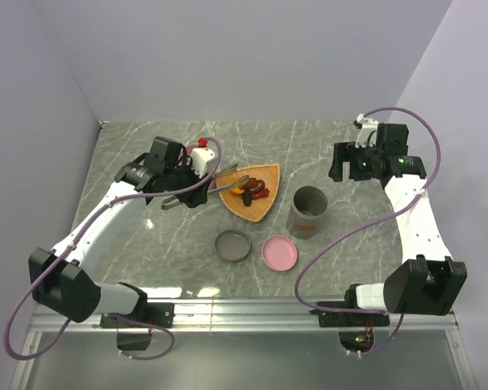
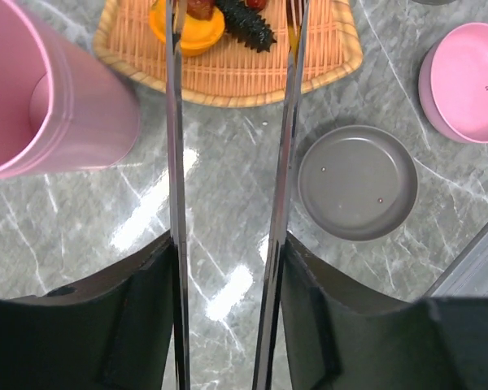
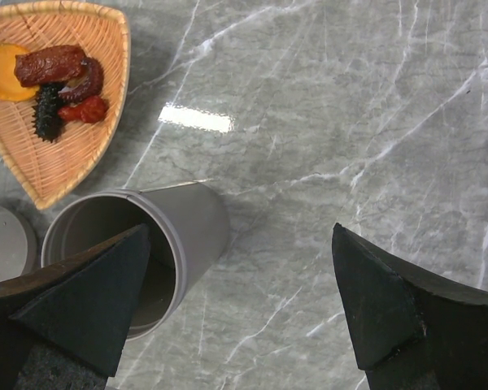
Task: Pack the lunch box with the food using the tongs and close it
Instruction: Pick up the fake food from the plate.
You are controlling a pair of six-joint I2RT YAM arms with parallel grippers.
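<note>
Left pincer clenched on tongs — tips over plate at food; right pincer spread wide, released.

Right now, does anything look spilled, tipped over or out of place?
Nothing stands out. The food sits on the woven plate, the grey container stands upright and open, and the grey lid and pink lid lie flat beside it.
</note>
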